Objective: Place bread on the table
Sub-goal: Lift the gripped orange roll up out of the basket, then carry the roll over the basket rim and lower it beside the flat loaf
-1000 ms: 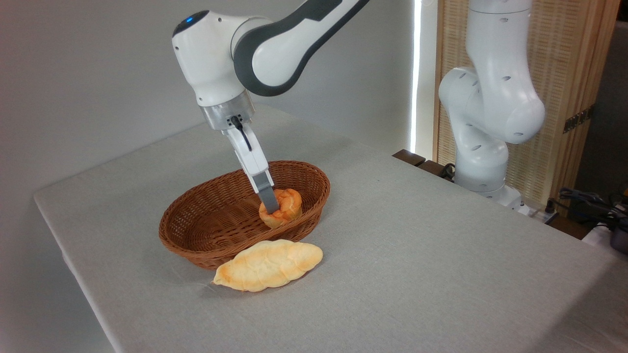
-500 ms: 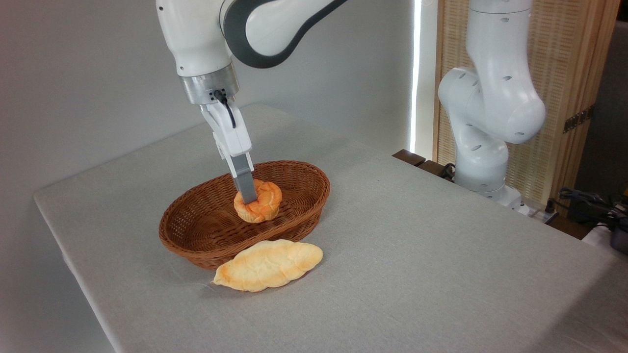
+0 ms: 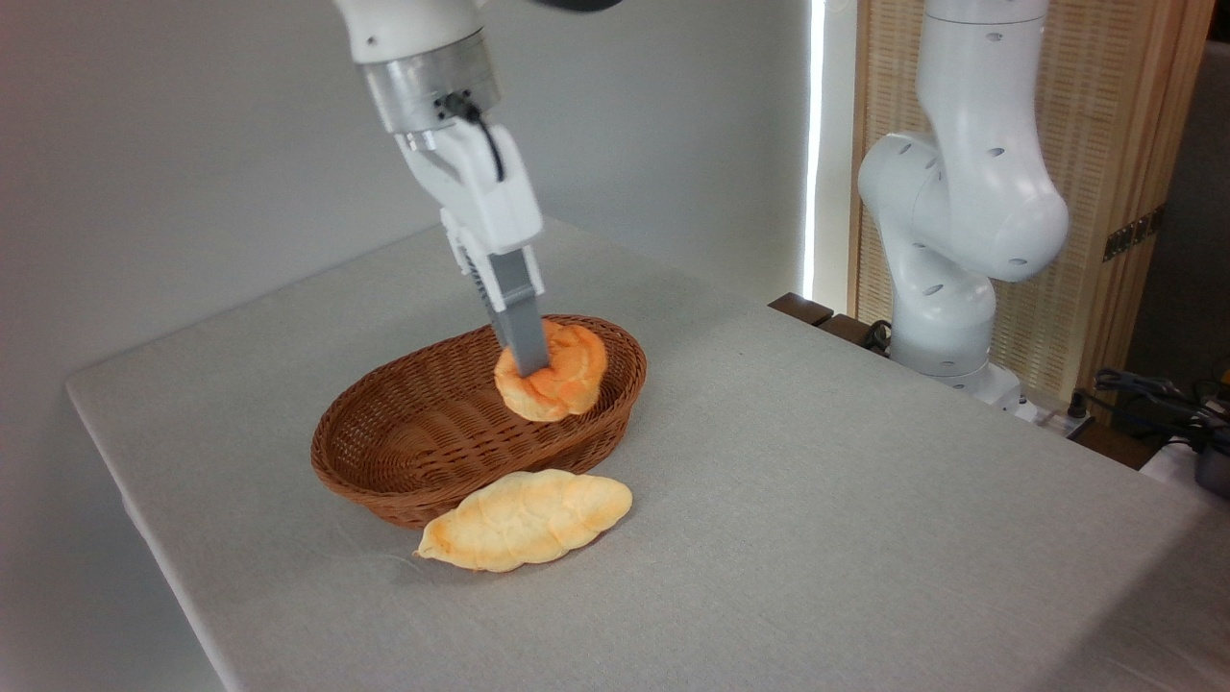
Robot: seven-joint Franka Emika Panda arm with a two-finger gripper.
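The bread (image 3: 559,380), a small round golden-orange bun, hangs in the air above the right half of the brown wicker basket (image 3: 404,452). My gripper (image 3: 534,368) is shut on it, one grey finger (image 3: 522,332) showing in front of the bun and the other hidden behind it. The bun is tilted, its creased orange top turned toward the camera. The light grey table (image 3: 817,500) spreads out beneath all of this.
A longer, paler flat oval loaf (image 3: 527,520) lies on the cloth just in front of the basket. A second white robot arm (image 3: 956,202) stands at the table's right rear edge, with cables (image 3: 1153,399) beyond it.
My gripper has lifted the bun out of the basket's bottom and carried it up. The loaf and the basket have stayed put.
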